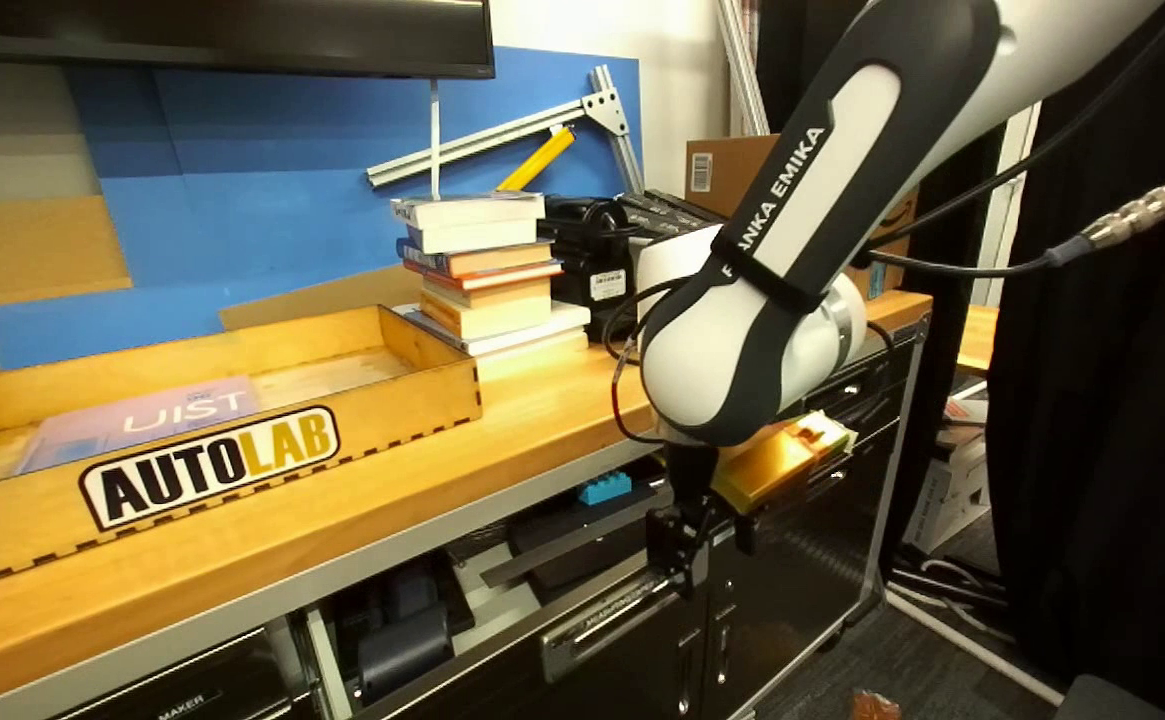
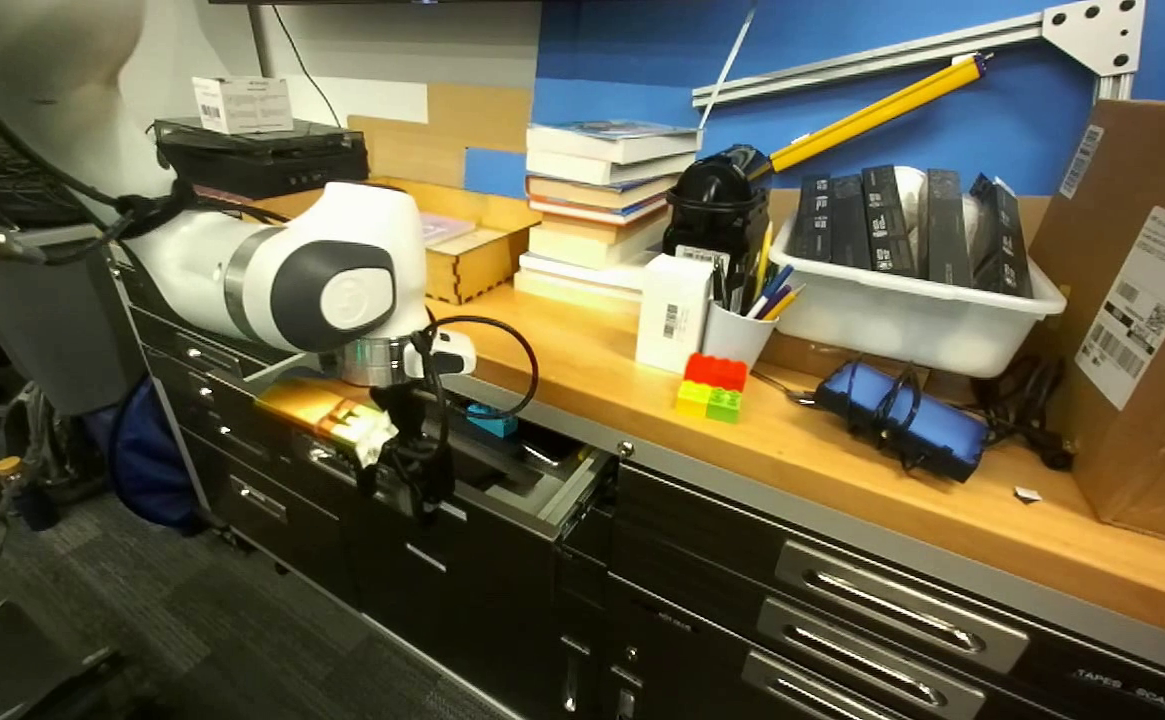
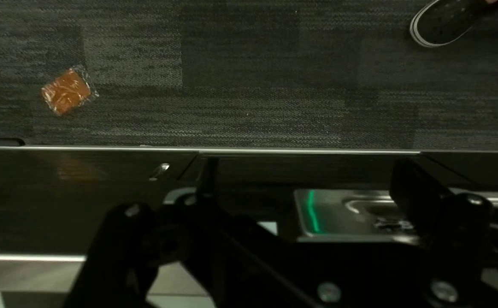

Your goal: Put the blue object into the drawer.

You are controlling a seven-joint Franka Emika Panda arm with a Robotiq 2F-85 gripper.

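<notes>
The blue object is a small cyan block point(image 1: 605, 488), also in the other exterior view point(image 2: 492, 420). It lies inside the open drawer point(image 1: 502, 638), toward the back near the tabletop edge, on dark contents. The drawer's pale side point(image 2: 574, 497) also shows. My gripper point(image 1: 714, 555) is low in front of the drawer, by the right end of its silver handle point(image 1: 582, 640), apart from the block. In the wrist view my gripper point(image 3: 306, 171) has its fingers wide apart, with nothing held between them. The handle point(image 3: 338, 218) shows beyond the fingers, partly hidden. The block is out of the wrist view.
A wooden tray point(image 1: 392, 410) and stacked books point(image 1: 487, 265) stand on the benchtop. Colored bricks point(image 2: 710, 385) sit near its edge. A gold-colored item point(image 1: 777, 460) shows beside the wrist. An orange packet point(image 3: 67, 90) and a shoe point(image 3: 443, 21) are on the floor.
</notes>
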